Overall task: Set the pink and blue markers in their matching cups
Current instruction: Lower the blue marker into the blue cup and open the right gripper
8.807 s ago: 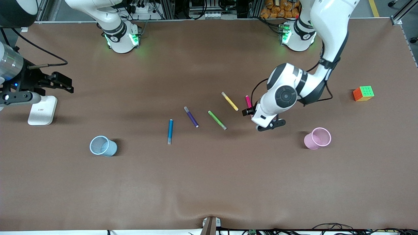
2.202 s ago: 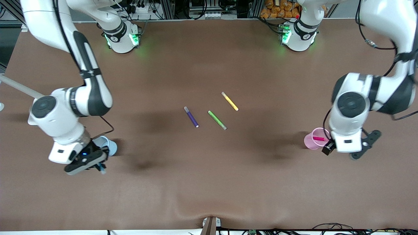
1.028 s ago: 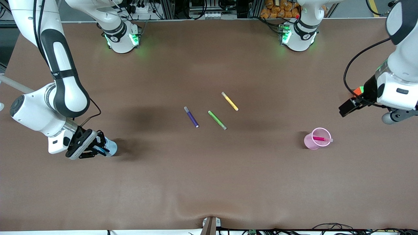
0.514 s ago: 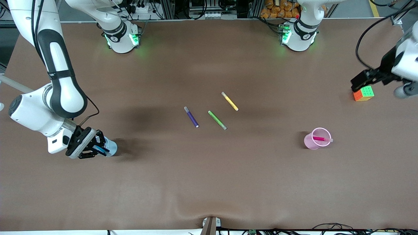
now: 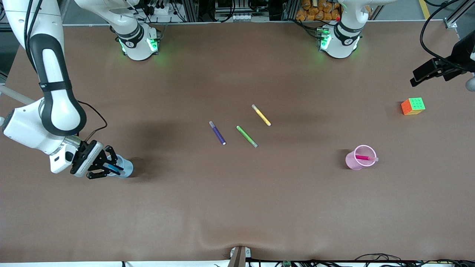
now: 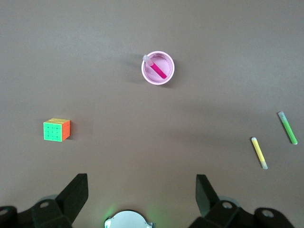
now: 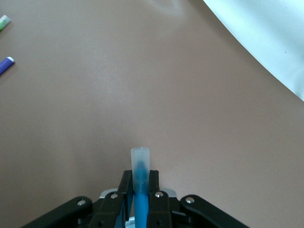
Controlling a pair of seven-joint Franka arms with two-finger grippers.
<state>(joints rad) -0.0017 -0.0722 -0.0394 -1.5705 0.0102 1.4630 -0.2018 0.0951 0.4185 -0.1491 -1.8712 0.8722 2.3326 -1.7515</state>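
Since a moment ago the left gripper (image 5: 432, 71) has pulled up and away toward its own table end, jaws wide and empty. Light, stiff and slick, the slim bright-blue felt marker (image 7: 139, 183) with its translucent grey cap stays pinched mid-barrel in the right gripper (image 5: 107, 167), over the light blue tapered cup (image 5: 125, 168). Meanwhile the magenta marker (image 5: 363, 157) leans in the pale pink cup (image 5: 351, 160).
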